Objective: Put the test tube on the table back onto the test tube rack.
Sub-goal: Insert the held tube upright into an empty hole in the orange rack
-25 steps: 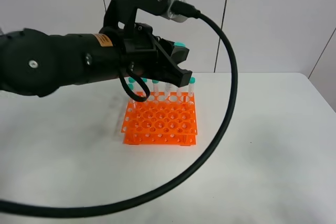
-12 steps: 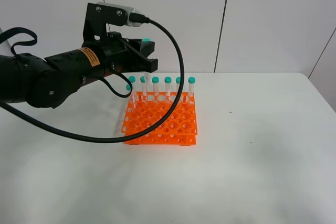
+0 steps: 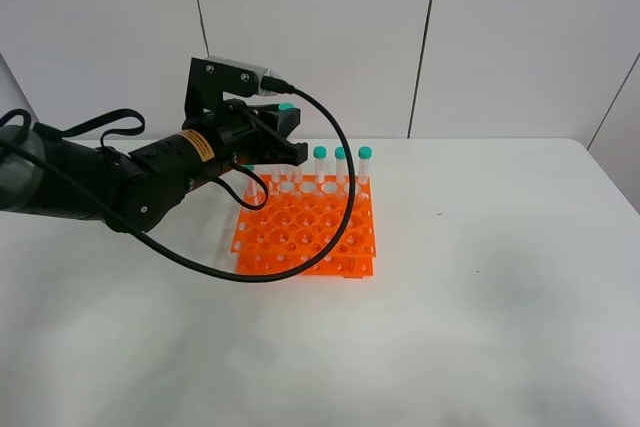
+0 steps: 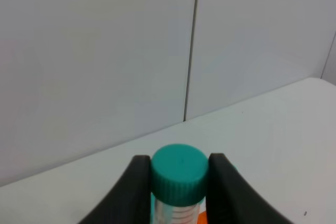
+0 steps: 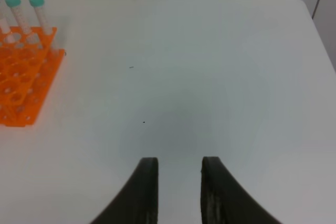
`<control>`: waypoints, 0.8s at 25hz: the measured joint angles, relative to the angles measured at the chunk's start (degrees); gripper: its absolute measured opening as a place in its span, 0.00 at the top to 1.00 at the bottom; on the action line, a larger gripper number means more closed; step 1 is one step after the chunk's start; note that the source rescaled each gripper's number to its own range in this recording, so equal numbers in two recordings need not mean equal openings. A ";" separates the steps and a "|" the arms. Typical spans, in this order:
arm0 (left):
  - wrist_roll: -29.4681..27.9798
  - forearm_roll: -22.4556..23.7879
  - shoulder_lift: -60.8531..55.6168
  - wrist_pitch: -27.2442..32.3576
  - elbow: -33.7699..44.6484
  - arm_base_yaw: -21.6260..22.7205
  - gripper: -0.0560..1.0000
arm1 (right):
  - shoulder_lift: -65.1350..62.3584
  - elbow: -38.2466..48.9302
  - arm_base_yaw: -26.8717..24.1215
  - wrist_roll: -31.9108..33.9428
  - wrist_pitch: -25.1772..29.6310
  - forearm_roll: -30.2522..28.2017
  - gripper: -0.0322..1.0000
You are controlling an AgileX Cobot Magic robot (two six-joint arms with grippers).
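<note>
My left gripper (image 3: 283, 137) is shut on the test tube (image 3: 287, 107), a clear tube with a teal cap, and holds it upright over the back left of the orange test tube rack (image 3: 305, 232). In the left wrist view the cap (image 4: 178, 174) sits between the two black fingers (image 4: 139, 187). Three more capped tubes (image 3: 341, 153) stand in the rack's back row; others are hidden behind the gripper. My right gripper (image 5: 178, 182) is open and empty over the white table (image 5: 210, 77), to the right of the rack (image 5: 21, 77).
The left arm's black cable (image 3: 340, 197) loops over the rack. The white table (image 3: 500, 297) stretches right of and in front of the rack. A grey panelled wall (image 3: 450, 37) stands behind the table.
The left arm has drawn back from the camera and then lowered, bringing the held tube down toward the rack's back row. The gripper now hides several of the back-row caps.
</note>
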 joint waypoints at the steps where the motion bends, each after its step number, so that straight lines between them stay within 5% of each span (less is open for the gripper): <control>1: 0.35 0.00 0.85 -0.92 0.00 0.19 0.95 | 0.00 0.00 0.00 0.00 0.00 0.00 0.68; 9: 0.94 -0.29 4.60 -2.66 -0.30 2.29 0.95 | 0.00 0.00 0.00 0.00 0.00 0.00 0.68; 20: -3.36 -0.28 7.60 2.03 -4.30 4.26 0.95 | 0.00 0.00 0.00 0.00 0.00 0.16 0.68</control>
